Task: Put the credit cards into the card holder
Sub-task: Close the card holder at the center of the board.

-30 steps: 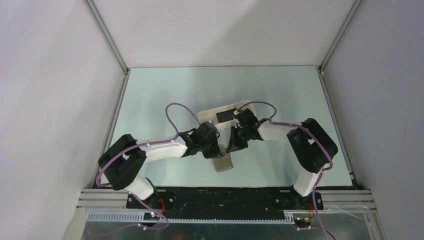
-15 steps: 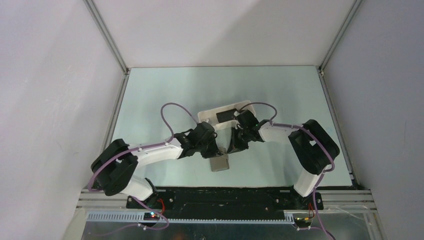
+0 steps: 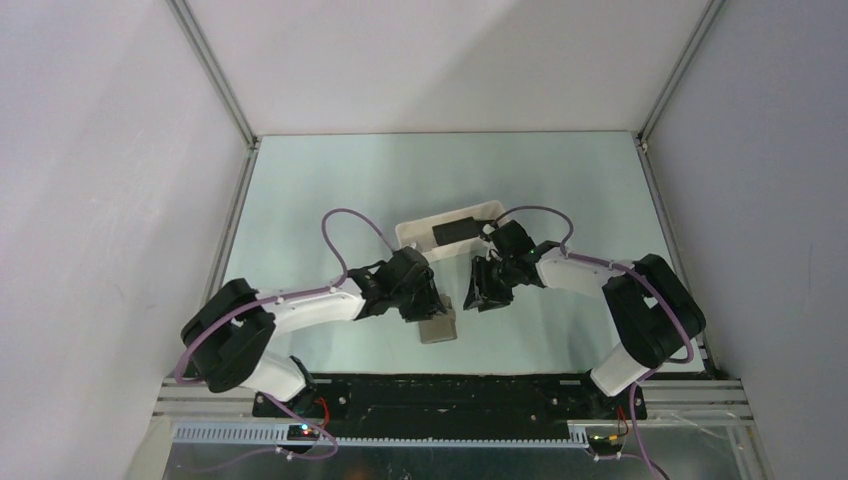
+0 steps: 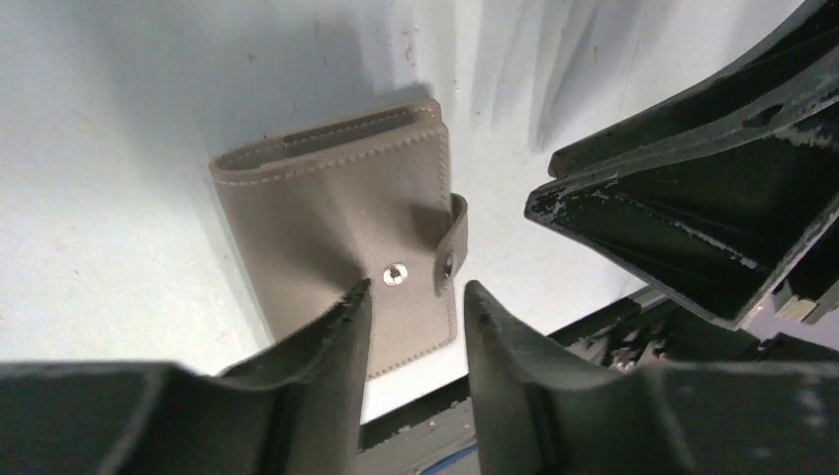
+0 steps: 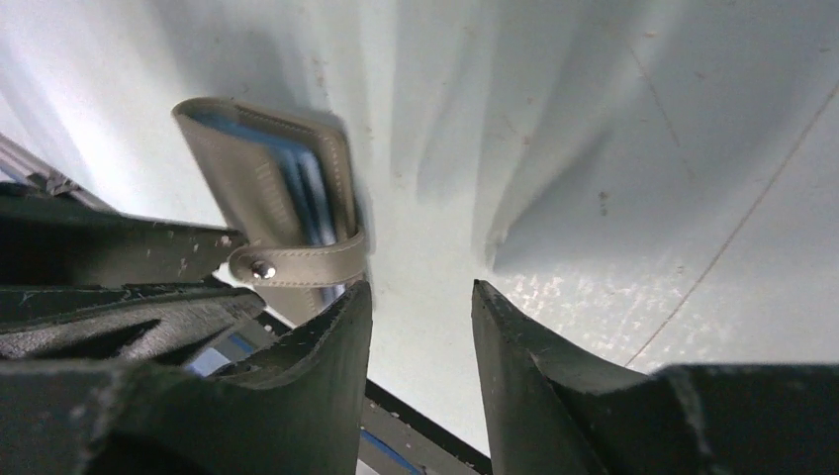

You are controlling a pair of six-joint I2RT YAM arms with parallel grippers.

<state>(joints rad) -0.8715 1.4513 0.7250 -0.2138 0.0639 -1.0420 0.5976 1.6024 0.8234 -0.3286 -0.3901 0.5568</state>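
Judging by the layout, seems to be at the opening of the card holder (image 4: 336, 228). Finds it lying folded on the table (image 4: 89, 198), at 6 o'clock of the white tray (image 3: 412, 232) in the overhead view, close to the arms' bases. Shows the strap tab (image 4: 454, 242) wrapped round the 3 o'clock edge in the left wrist view, apparently unsnapped, short of the bare stud (image 4: 394, 275). Places the left gripper (image 4: 417, 294) right over the far end of the card holder, fingers a little apart and pinching nothing. Places the right gripper (image 5: 419, 289) at 2 o'clock of the card holder, clear of it, fingers likewise spread and empty. Leaves one black credit card (image 3: 455, 228) in the tray at 12 o'clock; cannot tell of any others.

To do it well:
- Pin the lower cover near the spine with the left fingers, pressing down rather than squeezing, so as not to slide it.
- Bring the right gripper in low from 3 o'clock, catch the top flap's free edge beside the strap tab, and fold it over slowly.
- Keep the silvery-blue pockets (image 5: 302, 188) facing up and held wide before fetching the credit card.
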